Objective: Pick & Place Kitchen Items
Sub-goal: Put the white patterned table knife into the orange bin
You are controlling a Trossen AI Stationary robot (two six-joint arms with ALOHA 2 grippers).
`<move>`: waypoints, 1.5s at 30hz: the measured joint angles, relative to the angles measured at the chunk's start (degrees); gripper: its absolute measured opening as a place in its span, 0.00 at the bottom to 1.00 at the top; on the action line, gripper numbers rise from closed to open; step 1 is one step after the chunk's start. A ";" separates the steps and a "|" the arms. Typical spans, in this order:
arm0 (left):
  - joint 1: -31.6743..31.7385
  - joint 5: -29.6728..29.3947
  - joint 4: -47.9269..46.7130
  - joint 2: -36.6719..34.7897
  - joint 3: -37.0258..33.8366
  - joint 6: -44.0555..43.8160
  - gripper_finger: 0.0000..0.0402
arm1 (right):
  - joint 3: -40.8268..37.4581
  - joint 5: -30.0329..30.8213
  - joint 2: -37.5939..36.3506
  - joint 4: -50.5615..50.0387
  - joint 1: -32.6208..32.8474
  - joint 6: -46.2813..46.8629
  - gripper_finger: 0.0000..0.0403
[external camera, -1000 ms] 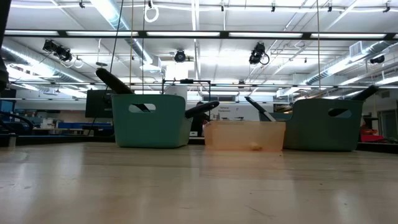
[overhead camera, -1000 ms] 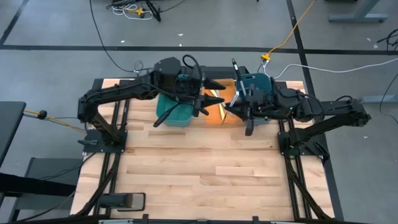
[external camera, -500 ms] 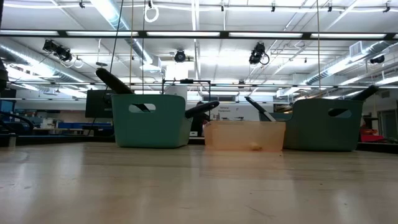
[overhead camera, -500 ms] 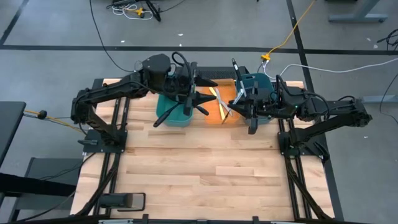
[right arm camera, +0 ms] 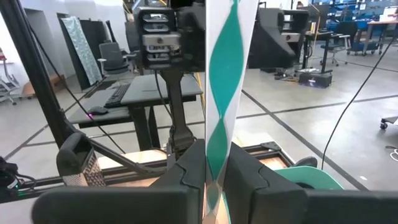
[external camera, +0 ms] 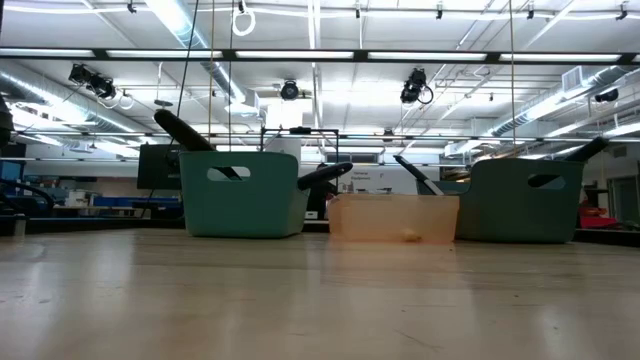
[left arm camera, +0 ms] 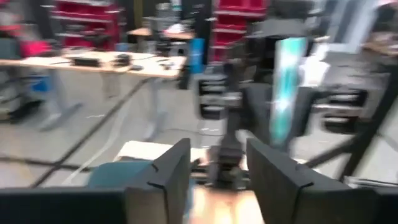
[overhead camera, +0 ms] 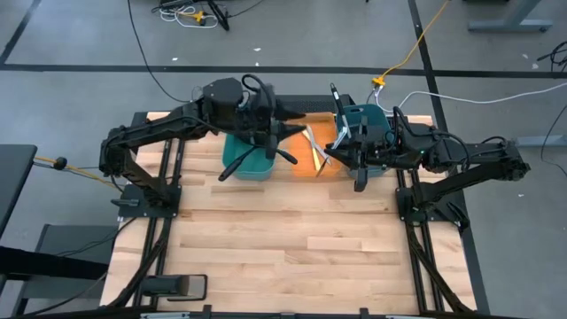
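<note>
Grey shop floor surrounds my pale wooden desk (overhead camera: 292,239), and all the work sits along its far edge in the upper middle of the high view. Two teal bins stand there, the left bin (overhead camera: 247,156) and the right bin (overhead camera: 363,120), with the orange tray (overhead camera: 312,152) between them. My left hand (overhead camera: 297,110) hovers over the gap between left bin and tray, its fingers (left arm camera: 168,174) parted with nothing between them. My right hand (overhead camera: 330,152) reaches over the tray's right side, pinched tight on a knife (right arm camera: 225,87) with a white and teal patterned blade standing upright between the fingers. Black utensil handles (external camera: 180,130) stick up out of the bins in the low view.
</note>
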 joint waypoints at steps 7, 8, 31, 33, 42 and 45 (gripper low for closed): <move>-1.28 -5.64 -1.66 -0.61 0.00 1.32 0.21 | 0.00 2.00 0.01 -0.59 -0.02 -0.18 0.10; -1.30 -5.62 -1.85 -0.61 0.00 1.32 0.19 | 0.00 2.00 0.02 -0.59 -0.02 -0.36 0.10; -2.34 -7.11 -2.93 -2.97 0.01 -1.51 0.01 | 0.00 2.05 0.03 -1.34 -0.02 -1.20 0.10; -3.06 -7.11 -4.50 -4.36 0.02 -0.40 0.01 | 0.00 2.05 0.07 -1.53 -0.02 -1.18 0.10; -6.86 -9.29 -15.87 -11.05 0.04 2.65 0.00 | 0.00 1.63 0.95 -2.89 -2.62 0.07 0.10; -7.94 -11.72 -17.15 -13.00 0.04 2.90 0.00 | 0.00 1.15 1.57 -2.91 -4.37 0.07 0.10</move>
